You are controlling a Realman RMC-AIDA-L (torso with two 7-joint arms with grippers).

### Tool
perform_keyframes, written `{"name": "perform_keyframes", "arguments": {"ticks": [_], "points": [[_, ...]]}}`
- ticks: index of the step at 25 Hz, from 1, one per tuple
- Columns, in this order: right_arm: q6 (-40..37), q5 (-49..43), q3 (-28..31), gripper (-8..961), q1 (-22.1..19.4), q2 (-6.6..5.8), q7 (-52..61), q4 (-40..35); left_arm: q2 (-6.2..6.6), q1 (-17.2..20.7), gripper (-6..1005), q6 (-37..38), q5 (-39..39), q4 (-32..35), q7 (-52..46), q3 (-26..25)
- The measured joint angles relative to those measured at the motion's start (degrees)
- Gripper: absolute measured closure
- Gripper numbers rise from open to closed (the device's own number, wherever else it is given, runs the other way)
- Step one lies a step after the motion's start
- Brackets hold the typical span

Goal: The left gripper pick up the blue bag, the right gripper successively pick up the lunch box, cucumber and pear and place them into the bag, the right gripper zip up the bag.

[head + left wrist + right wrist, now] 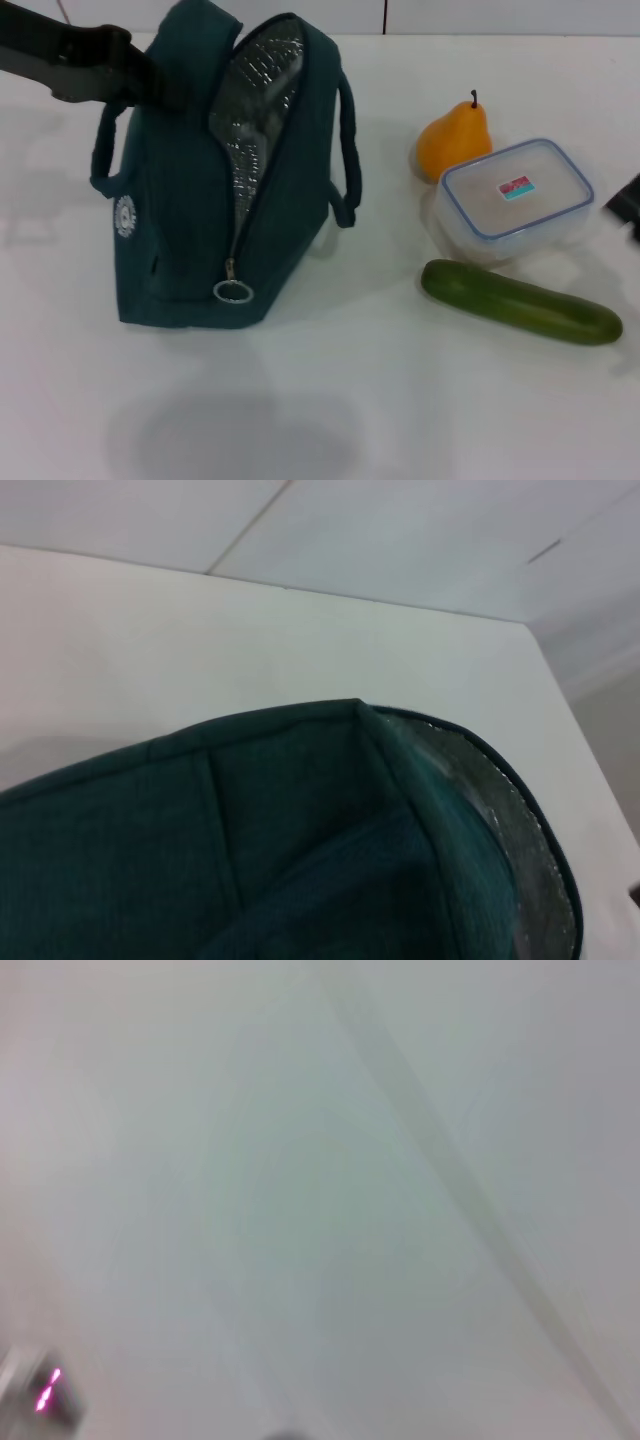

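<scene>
Two grippers are only partly visible: the left gripper [165, 90] meets the upper back edge of the blue bag [200, 200], its fingers lost against the dark fabric, so I cannot tell whether they clench it; the right gripper [625, 205] is a black sliver cut off at the head view's right edge. The bag stands unzipped (silver lining showing), with a small round white logo whose writing is unreadable. Well right of it, the pear [455, 140] touches the lunch box [515, 200], which bears a red-and-teal label; the cucumber [520, 302] lies just in front. All rest on a white table [330, 400].
</scene>
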Motion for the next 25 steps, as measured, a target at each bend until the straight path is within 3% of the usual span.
{"name": "perform_keyframes", "arguments": {"ticks": [6,7,10,15,25], "points": [[2.34,8.62,0.00,146,-0.34,-0.04,13.30,3.08,-0.59,-0.54,955,0.01,-0.03,-1.19,1.17,0.07],[7.80,10.52,0.04,146,-0.18,-0.45,23.33,2.93,-0.59,-0.61,955,0.01,-0.11,-1.33,1.34,0.11],[12.64,10.55,0.08,148,0.69,-0.92,31.44,2.80,-0.63,-0.61,955,0.00,-0.19,-1.23,1.53,0.17],[19.10,10.00,-0.88,150,3.44,-1.06,36.50,2.87,-0.57,-0.75,955,-0.01,-0.25,-1.04,1.60,0.16],[29.99,9.87,-5.17,155,9.55,0.17,41.67,3.41,-0.28,-2.02,956,-0.02,-0.25,-1.07,1.65,0.14]]}}
